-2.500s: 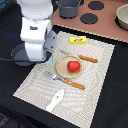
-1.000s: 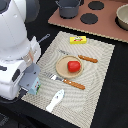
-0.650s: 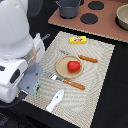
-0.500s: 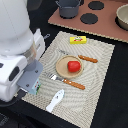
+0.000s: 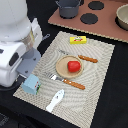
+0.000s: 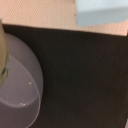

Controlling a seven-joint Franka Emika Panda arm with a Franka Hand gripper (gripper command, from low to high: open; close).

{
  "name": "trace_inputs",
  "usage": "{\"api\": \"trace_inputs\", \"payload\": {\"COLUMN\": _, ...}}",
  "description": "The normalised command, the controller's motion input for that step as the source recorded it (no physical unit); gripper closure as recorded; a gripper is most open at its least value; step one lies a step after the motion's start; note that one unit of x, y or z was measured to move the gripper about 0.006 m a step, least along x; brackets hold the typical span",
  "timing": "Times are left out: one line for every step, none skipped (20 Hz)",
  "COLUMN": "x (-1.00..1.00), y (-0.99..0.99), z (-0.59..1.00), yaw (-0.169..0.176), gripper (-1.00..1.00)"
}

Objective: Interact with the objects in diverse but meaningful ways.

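Blue box (image 5: pixel 32 84) at placemat (image 5: pixel 100 70) edge

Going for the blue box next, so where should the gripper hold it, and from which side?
Grip the blue box across its two flat side walls, coming straight down from above. It stands upright and boxy at the mat corner, so parallel faces suit the jaws. The fork lies close on the exterior view's right; keep the fingers off that side.

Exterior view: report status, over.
End effector visible, gripper open. Light-blue box on the mat's corner beside the arm, tomato on the plate. Nothing seen blocking.
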Motion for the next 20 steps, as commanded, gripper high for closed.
{"api": "trace_inputs", "payload": {"x": -0.75, "y": 0.57, "z": -0.07, "yaw": 0.046, "gripper": -1.0}}
{"api": "trace_inputs", "payload": {"x": -0.75, "y": 0.55, "z": -0.09, "yaw": 0.052, "gripper": -1.0}}
{"api": "trace_inputs", "payload": {"x": -0.75, "y": 0.51, "z": -0.13, "yaw": 0.065, "gripper": -1.0}}
{"api": "trace_inputs", "payload": {"x": -0.73, "y": 0.47, "z": -0.18, "yaw": 0.075, "gripper": -1.0}}
{"api": "trace_inputs", "payload": {"x": -0.71, "y": 0.45, "z": -0.22, "yaw": 0.084, "gripper": -1.0}}
{"api": "trace_inputs", "payload": {"x": -0.67, "y": 0.42, "z": -0.27, "yaw": 0.089, "gripper": -1.0}}
{"api": "trace_inputs", "payload": {"x": -0.57, "y": 0.42, "z": -0.3, "yaw": 0.113, "gripper": -1.0}}
{"api": "trace_inputs", "payload": {"x": -0.48, "y": 0.43, "z": -0.3, "yaw": 0.121, "gripper": -1.0}}
{"api": "trace_inputs", "payload": {"x": -0.46, "y": 0.43, "z": -0.3, "yaw": 0.131, "gripper": -1.0}}
{"api": "trace_inputs", "payload": {"x": -0.46, "y": 0.4, "z": -0.3, "yaw": 0.142, "gripper": -1.0}}
{"api": "trace_inputs", "payload": {"x": -0.46, "y": 0.4, "z": -0.31, "yaw": 0.146, "gripper": -1.0}}
{"api": "trace_inputs", "payload": {"x": -0.45, "y": 0.39, "z": -0.31, "yaw": 0.148, "gripper": -1.0}}
{"api": "trace_inputs", "payload": {"x": -0.45, "y": 0.41, "z": -0.33, "yaw": 0.14, "gripper": -1.0}}
{"api": "trace_inputs", "payload": {"x": -0.45, "y": 0.42, "z": -0.33, "yaw": 0.133, "gripper": -1.0}}
{"api": "trace_inputs", "payload": {"x": -0.45, "y": 0.44, "z": -0.32, "yaw": 0.121, "gripper": -1.0}}
{"api": "trace_inputs", "payload": {"x": -0.47, "y": 0.45, "z": -0.33, "yaw": 0.111, "gripper": -1.0}}
{"api": "trace_inputs", "payload": {"x": -0.5, "y": 0.44, "z": -0.33, "yaw": 0.104, "gripper": -1.0}}
{"api": "trace_inputs", "payload": {"x": -0.52, "y": 0.44, "z": -0.32, "yaw": 0.099, "gripper": -1.0}}
{"api": "trace_inputs", "payload": {"x": -0.52, "y": 0.42, "z": -0.34, "yaw": 0.1, "gripper": -1.0}}
{"api": "trace_inputs", "payload": {"x": -0.51, "y": 0.39, "z": -0.39, "yaw": 0.104, "gripper": -1.0}}
